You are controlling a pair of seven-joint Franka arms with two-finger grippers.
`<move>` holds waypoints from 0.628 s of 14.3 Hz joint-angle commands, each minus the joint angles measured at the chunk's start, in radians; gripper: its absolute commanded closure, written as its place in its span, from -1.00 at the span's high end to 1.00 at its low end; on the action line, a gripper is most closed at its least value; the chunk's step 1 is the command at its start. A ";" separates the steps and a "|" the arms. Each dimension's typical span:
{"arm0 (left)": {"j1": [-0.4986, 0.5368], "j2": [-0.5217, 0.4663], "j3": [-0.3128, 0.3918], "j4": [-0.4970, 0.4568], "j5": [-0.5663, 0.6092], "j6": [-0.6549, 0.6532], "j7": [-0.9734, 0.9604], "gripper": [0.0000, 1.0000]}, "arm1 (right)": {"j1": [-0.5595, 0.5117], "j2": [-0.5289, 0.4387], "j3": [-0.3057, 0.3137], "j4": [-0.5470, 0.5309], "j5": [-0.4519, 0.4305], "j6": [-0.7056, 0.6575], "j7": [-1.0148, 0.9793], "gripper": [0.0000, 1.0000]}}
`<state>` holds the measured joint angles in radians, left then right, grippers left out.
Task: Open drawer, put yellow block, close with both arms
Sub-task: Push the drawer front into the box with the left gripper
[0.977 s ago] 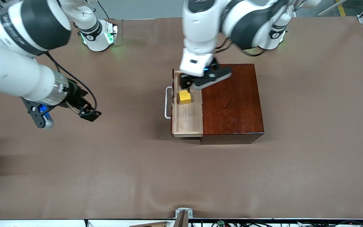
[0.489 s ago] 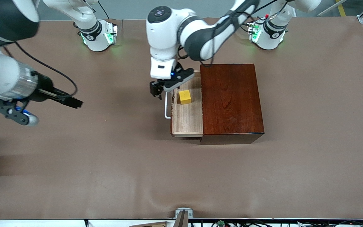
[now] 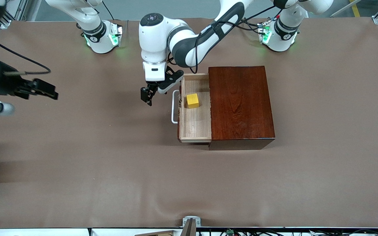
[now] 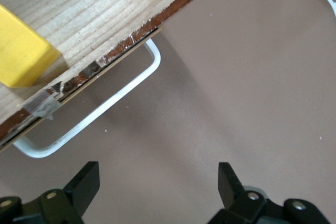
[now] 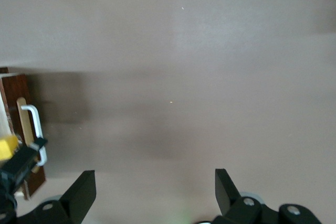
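The mahogany box (image 3: 241, 105) stands mid-table with its drawer (image 3: 195, 126) pulled out toward the right arm's end. The yellow block (image 3: 192, 100) lies on the drawer's light wood floor (image 4: 79, 9), also seen as the yellow block (image 4: 21, 48) in the left wrist view. The white loop handle (image 3: 175, 106) sticks out from the drawer front (image 4: 105, 61). My left gripper (image 3: 147, 95) hangs open and empty over the bare table just in front of the handle (image 4: 89, 116). My right gripper (image 3: 46, 90) is open and empty, over the table toward the right arm's end.
A brown mat (image 3: 110, 164) covers the table. Both arm bases (image 3: 102, 37) glow green along the edge farthest from the front camera. A small metal bracket (image 3: 190, 223) sits at the edge nearest the front camera.
My left gripper has come down and swung away from above the drawer to a spot in front of the handle. My right gripper has drawn away toward the right arm's end.
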<state>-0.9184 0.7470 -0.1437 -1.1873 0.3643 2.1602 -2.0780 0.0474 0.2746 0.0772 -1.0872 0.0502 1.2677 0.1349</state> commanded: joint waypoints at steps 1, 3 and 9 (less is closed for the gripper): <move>-0.060 0.089 0.059 0.066 0.030 0.095 -0.134 1.00 | -0.056 -0.076 0.018 -0.077 -0.029 -0.010 -0.136 1.00; -0.079 0.109 0.078 0.066 0.030 0.121 -0.161 1.00 | -0.090 -0.129 0.018 -0.166 -0.027 0.008 -0.164 1.00; -0.085 0.147 0.114 0.064 0.031 0.171 -0.194 1.00 | -0.113 -0.351 0.019 -0.512 -0.026 0.197 -0.204 1.00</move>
<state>-0.9921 0.8264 -0.0447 -1.1823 0.3577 2.2346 -2.1400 -0.0546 0.0653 0.0780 -1.4027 0.0369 1.3838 -0.0528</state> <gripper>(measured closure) 0.000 0.000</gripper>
